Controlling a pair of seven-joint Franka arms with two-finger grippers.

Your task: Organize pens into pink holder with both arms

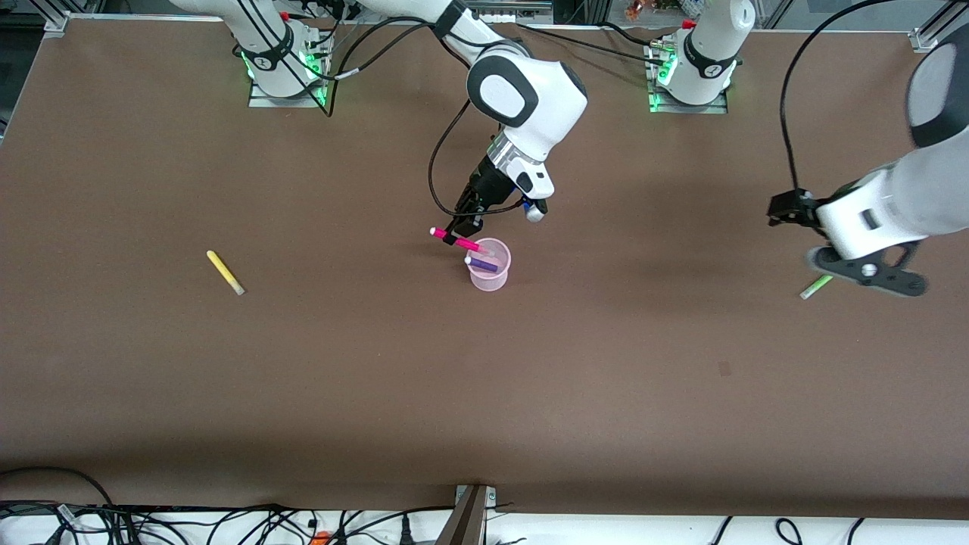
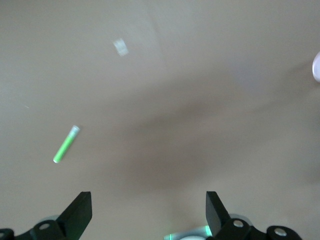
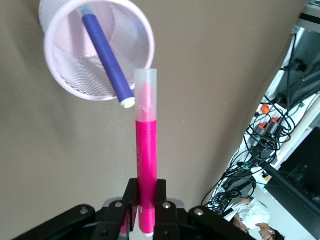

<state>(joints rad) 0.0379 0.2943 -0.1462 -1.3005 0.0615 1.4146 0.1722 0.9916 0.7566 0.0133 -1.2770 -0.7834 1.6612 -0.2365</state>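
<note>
right gripper (image 1: 463, 231): clamped on magenta pen (image 1: 455, 240) over pink holder (image 1: 490, 275) at table (image 1: 484, 393) centre, purple pen (image 1: 482, 263) inside | left gripper (image 1: 870, 274): spread wide, holding nothing, over light green pen (image 1: 816, 287) near table's left-arm edge | yellow pen (image 1: 225, 272): toward right-arm edge

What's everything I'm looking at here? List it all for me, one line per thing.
table: one, brown, under everything.
pink holder: one, pale pink, mid-table.
purple pen: one, purple, leaning inside the pink holder, tip past its rim.
magenta pen: one, magenta, gripped by the right tool, over the holder's rim.
yellow pen: one, yellow, lying toward the right arm's end of the table.
green pen: one, light green, lying toward the left arm's end of the table.
cables: many, black, along the table edge nearest the front camera.
right tool: one, black, shut on the magenta pen.
left tool: one, black, open, above the table beside the green pen.
</note>
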